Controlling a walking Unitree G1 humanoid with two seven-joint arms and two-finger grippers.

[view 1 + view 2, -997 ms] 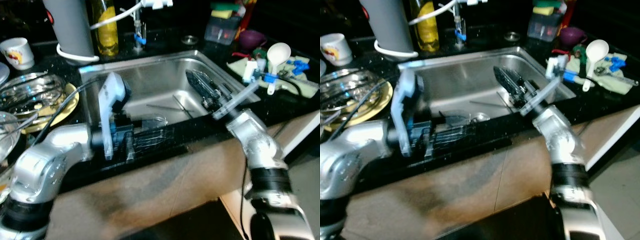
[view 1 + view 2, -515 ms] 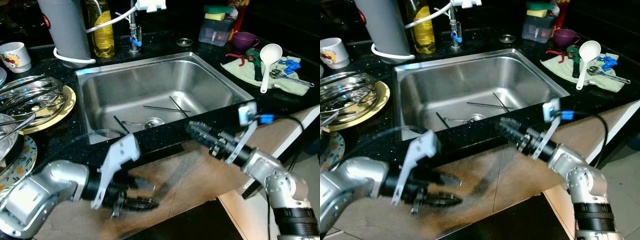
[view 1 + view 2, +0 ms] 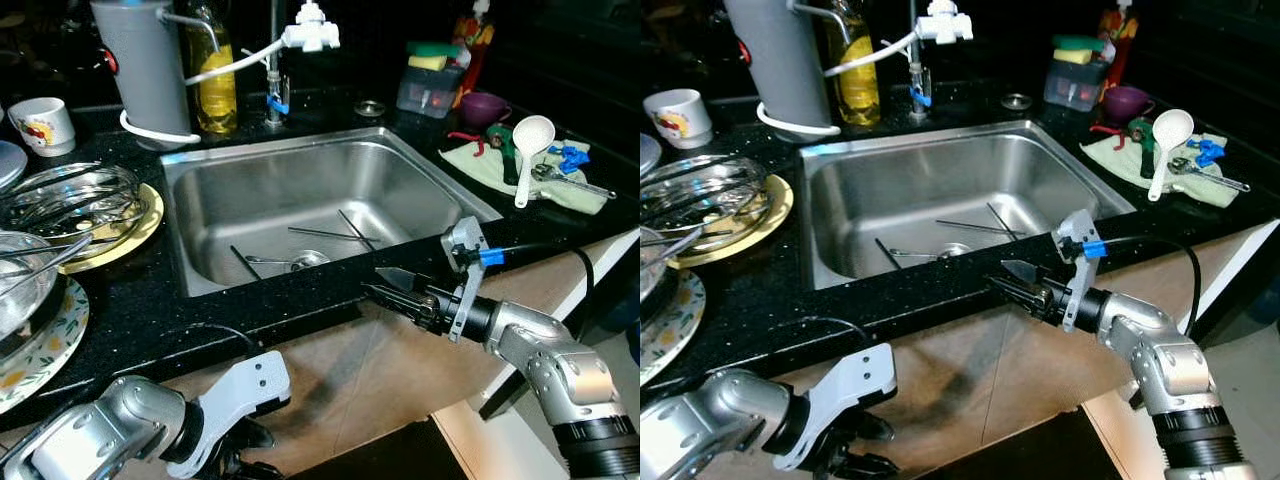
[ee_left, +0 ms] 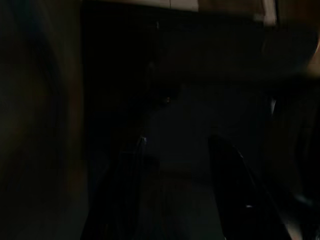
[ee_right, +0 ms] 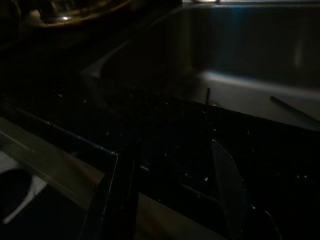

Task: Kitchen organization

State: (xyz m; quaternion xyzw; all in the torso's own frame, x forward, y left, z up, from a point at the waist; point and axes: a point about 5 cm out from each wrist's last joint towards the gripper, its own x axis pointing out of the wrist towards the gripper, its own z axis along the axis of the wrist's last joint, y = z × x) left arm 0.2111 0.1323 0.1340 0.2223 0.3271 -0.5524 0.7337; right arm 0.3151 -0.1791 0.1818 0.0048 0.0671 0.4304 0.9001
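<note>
I held the right gripper (image 3: pixel 385 283) released and empty at the worktop's (image 3: pixel 140 300) front edge, before the sink (image 3: pixel 190 215); the left gripper (image 4: pixel 180 170), also released, hung below.

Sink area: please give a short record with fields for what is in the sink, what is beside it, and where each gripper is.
sink: steel, holds a spoon and thin sticks
left of sink: yellow plate under a glass dish
right of sink: white ladle on green cloth
right gripper: open, at counter front edge
left gripper: low, below counter
</note>
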